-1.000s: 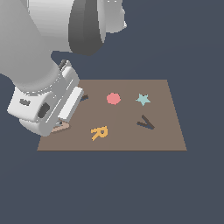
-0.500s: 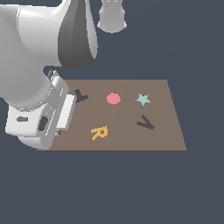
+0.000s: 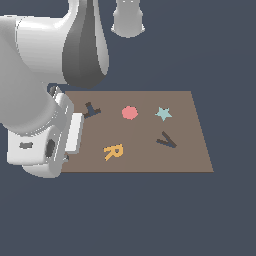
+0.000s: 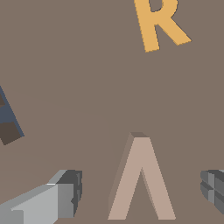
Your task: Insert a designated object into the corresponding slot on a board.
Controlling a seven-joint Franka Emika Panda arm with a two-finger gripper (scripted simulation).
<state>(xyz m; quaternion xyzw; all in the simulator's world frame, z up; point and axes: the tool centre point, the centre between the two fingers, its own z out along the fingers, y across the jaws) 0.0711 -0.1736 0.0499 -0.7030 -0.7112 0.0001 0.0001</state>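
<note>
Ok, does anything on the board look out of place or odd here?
Only the tan V piece: it lies loose on the board between the open gripper fingers, not in its dark V slot. Nothing looks damaged.

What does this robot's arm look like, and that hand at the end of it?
The arm is bulky and rounded, glossy white with a dark grey band at one joint. The hand is a boxy light-grey block; its two fingers end in dark grey, ridged pads. No cables or markings show.
</note>
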